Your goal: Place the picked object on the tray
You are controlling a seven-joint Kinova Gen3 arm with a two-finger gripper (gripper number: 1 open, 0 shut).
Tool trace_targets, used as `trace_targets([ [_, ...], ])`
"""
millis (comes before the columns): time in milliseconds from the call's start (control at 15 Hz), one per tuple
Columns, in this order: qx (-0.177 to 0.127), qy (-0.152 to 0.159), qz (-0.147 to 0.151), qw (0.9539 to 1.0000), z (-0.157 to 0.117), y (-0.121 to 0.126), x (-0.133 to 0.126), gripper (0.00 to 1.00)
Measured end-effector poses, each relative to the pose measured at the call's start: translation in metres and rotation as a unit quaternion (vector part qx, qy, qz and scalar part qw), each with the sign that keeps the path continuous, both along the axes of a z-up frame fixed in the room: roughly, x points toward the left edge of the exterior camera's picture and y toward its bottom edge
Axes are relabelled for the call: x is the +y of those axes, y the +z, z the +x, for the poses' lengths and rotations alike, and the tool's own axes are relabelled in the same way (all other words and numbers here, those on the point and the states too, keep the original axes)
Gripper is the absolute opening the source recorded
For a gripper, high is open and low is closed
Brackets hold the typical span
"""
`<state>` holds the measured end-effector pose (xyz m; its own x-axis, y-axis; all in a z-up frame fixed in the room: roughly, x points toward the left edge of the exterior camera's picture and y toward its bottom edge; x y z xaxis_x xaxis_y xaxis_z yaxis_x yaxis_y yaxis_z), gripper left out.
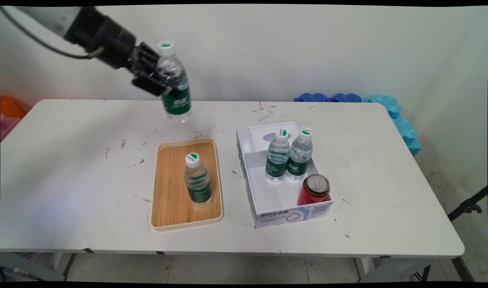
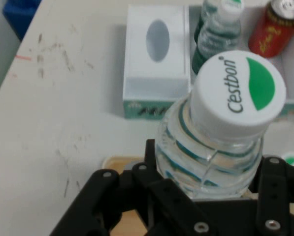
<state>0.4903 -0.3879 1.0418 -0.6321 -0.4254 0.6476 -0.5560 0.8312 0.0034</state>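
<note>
My gripper [image 1: 164, 82] is shut on a clear water bottle [image 1: 174, 86] with a green label and white cap, held nearly upright in the air above the table's far side. In the hand view the same bottle [image 2: 220, 132] fills the middle, its cap [image 2: 238, 93] reading "Cestbon", with the black fingers [image 2: 151, 191] clamped round its body. Below and nearer, a second water bottle [image 1: 197, 181] stands upright on a wooden tray [image 1: 170, 180].
A white cardboard box [image 1: 263, 208] right of the tray holds two water bottles [image 1: 288, 155] and a red can [image 1: 315, 189]. Blue foam pieces [image 1: 391, 108] lie at the table's far right corner. An orange thing [image 1: 10, 106] sits beyond the left edge.
</note>
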Motion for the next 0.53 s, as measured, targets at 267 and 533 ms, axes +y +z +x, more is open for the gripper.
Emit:
trace_targets([
  [267,-0.007,-0.022,0.009,0.9997,0.036,-0.021,0.026,0.00],
  [533,-0.004,-0.046,0.013,0.9988,0.053,-0.044,0.054,0.00],
])
